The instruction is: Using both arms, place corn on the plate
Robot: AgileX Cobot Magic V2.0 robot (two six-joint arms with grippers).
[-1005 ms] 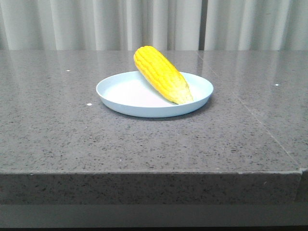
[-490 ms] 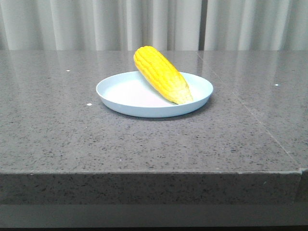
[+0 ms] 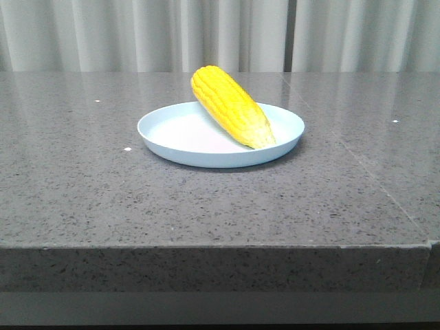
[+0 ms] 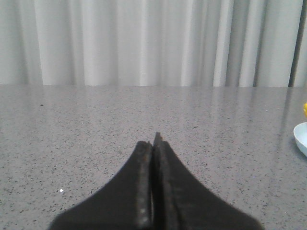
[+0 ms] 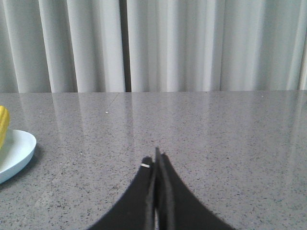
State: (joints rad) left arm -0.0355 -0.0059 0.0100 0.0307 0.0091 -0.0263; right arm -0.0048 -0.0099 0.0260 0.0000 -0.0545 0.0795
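Corn (image 3: 232,106): bright yellow cob lying in the plate (image 3: 175,130). Thick end rests on the far rim and overhangs it slightly; paler tapered tip points toward the near right rim. Cob is tilted, thick end higher than tip.
Plate: round, shallow, pale blue-white. Sits flat on the surface (image 3: 103,192), about midway across it.
Surface: grey speckled stone slab with a straight front edge; a seam runs diagonally to the right of the plate.
Curtain (image 3: 137,34): pale pleated fabric behind the plate, beyond the far edge of the surface.
Left claw (image 4: 154,143): fingers pressed together, no gap visible, nothing between them. Positioned above the surface, well apart from the plate; only the plate rim (image 4: 301,138) and a sliver of corn (image 4: 305,109) show at the frame edge.
Right claw (image 5: 156,158): fingers closed against each other, nothing held. Positioned above the surface, clear of the plate (image 5: 17,151); a strip of the corn (image 5: 3,123) shows beside it.
Front view: neither claw appears near the plate.
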